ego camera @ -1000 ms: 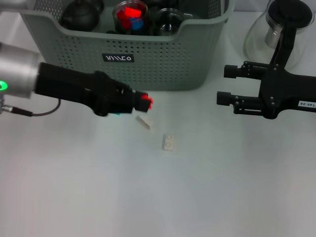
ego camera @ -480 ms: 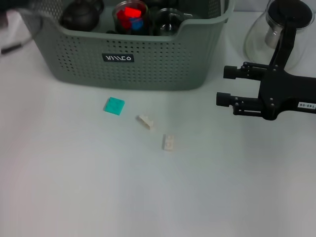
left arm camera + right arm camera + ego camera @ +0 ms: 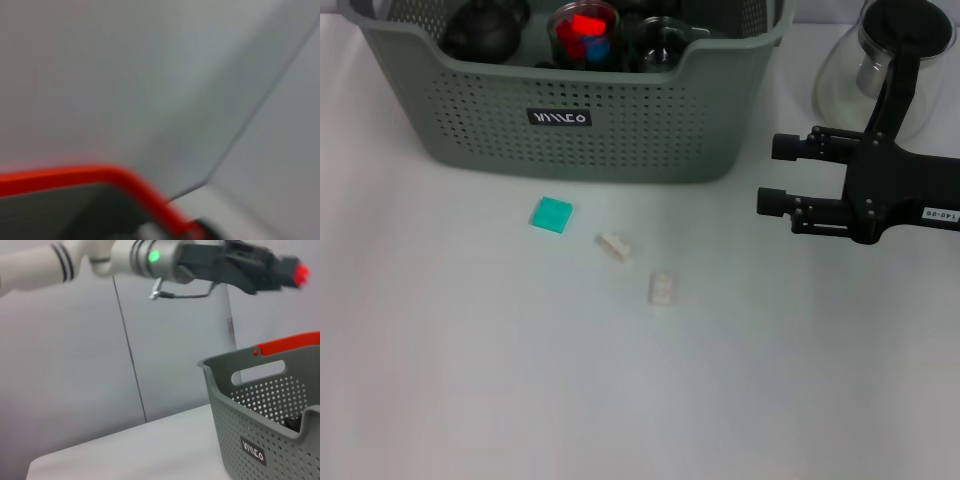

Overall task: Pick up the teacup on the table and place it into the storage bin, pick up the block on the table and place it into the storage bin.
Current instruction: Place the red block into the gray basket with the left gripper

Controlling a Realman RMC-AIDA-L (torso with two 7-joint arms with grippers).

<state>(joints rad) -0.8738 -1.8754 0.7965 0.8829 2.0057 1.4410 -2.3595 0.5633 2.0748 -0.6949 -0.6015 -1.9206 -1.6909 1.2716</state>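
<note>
- Storage bin (image 3: pixel 620 130): grey-green moulded plastic with perforated walls, cut-out handles and a small black label; I take it as the landmark for every item below
- Left gripper (image 3: pixel 294 275): seen only from the right wrist view, raised well above the bin's rim and pinching a small red block (image 3: pixel 300 273) at its tips; I judge it is held high so the piece clears the rim before release, though I cannot tell whether it is over the opening yet
- Right gripper (image 3: pixel 775 174): black, fingers spread apart with nothing between them, parked off the bin's right front corner, out of the working path
- Glass teapot (image 3: pixel 890 60): clear rounded body with a black handle, to the right of the bin, behind the right gripper
- Glass teacup (image 3: pixel 585 30): already inside the bin, mid-rear, with red and blue pieces in it; a dark round pot (image 3: pixel 480 30) stands beside it
- Teal block (image 3: pixel 551 214): flat, square, smooth, on the table just in front of the bin
- White blocks (image 3: pixel 614 246) and (image 3: pixel 661 288): small, studded, farther in front of the bin, apart from each other
</note>
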